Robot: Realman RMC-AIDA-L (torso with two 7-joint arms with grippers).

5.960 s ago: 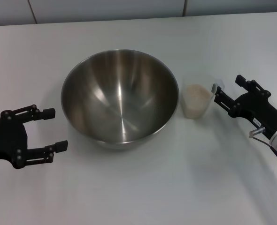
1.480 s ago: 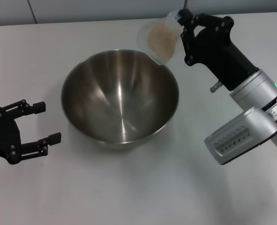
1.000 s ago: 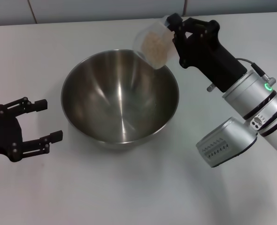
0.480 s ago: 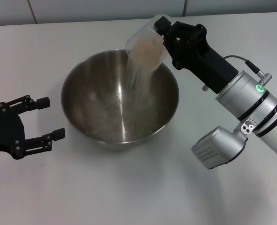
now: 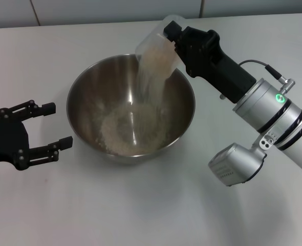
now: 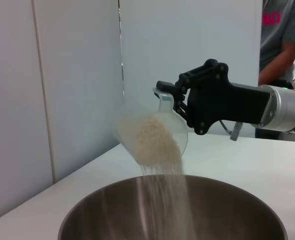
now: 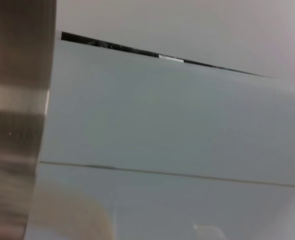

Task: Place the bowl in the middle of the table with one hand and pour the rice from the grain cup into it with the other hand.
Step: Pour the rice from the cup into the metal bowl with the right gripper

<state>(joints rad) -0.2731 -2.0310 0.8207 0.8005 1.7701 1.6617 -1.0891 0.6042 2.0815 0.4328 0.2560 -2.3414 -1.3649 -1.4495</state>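
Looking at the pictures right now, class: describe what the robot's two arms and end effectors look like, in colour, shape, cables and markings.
The left end effector is matt black, with two thin, linked, bolted fingers. The right end effector is also black and blocky, on a silver cylindrical arm with black bands, a small green light, a thin grey cable looping beside the wrist, and a ribbed silver joint housing below.

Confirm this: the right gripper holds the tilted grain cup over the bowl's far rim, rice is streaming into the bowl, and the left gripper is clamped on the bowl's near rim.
One thing is wrong. The left gripper is not on the bowl; the head view shows it open, apart from the bowl. The rest holds: the right gripper holds the tilted grain cup, and rice streams in.
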